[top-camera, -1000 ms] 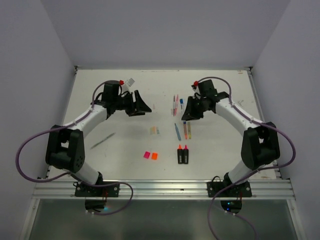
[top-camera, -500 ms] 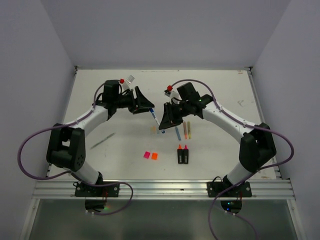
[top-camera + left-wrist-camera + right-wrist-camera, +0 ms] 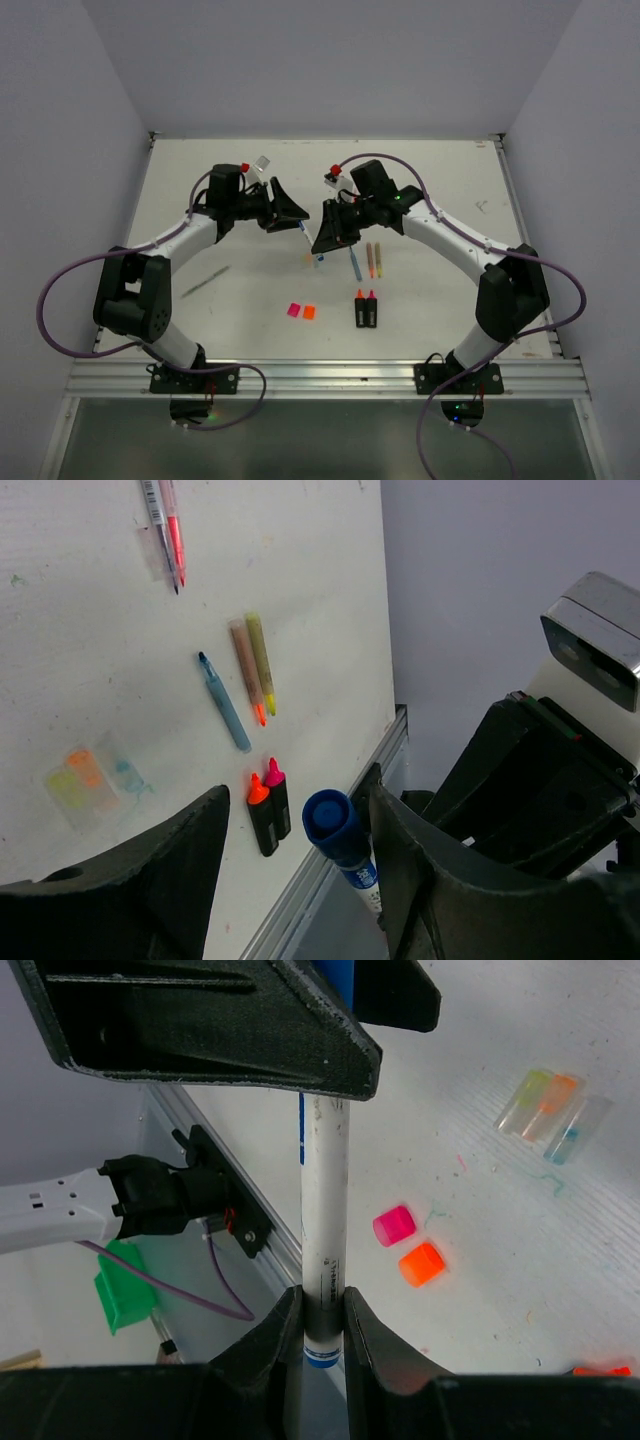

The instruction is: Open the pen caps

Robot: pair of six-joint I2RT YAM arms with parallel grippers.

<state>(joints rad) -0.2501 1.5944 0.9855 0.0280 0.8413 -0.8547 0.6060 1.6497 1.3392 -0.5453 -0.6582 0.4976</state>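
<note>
My right gripper (image 3: 323,1305) is shut on the tail end of a white marker (image 3: 323,1190) and holds it off the table toward the left arm. The marker's blue cap (image 3: 335,825) sits between the spread fingers of my left gripper (image 3: 298,810), close to one finger and clear of the other. In the top view both grippers (image 3: 290,212) (image 3: 325,240) meet over the middle of the table with the marker (image 3: 306,238) between them. A pink cap (image 3: 394,1226) and an orange cap (image 3: 421,1263) lie loose on the table, and small pale thin-pen caps (image 3: 555,1110) lie in a cluster.
Two black highlighter bodies (image 3: 366,310) with bare pink and orange tips lie near the front. A blue pen (image 3: 225,702) and orange and yellow pens (image 3: 253,665) lie beside them, with more pens (image 3: 165,520) farther back. A metal rail (image 3: 320,378) runs along the near edge.
My right arm has swung left from the pens, carrying the white marker to the left gripper. The left gripper has shifted slightly right, so the blue cap now sits between its fingers.
</note>
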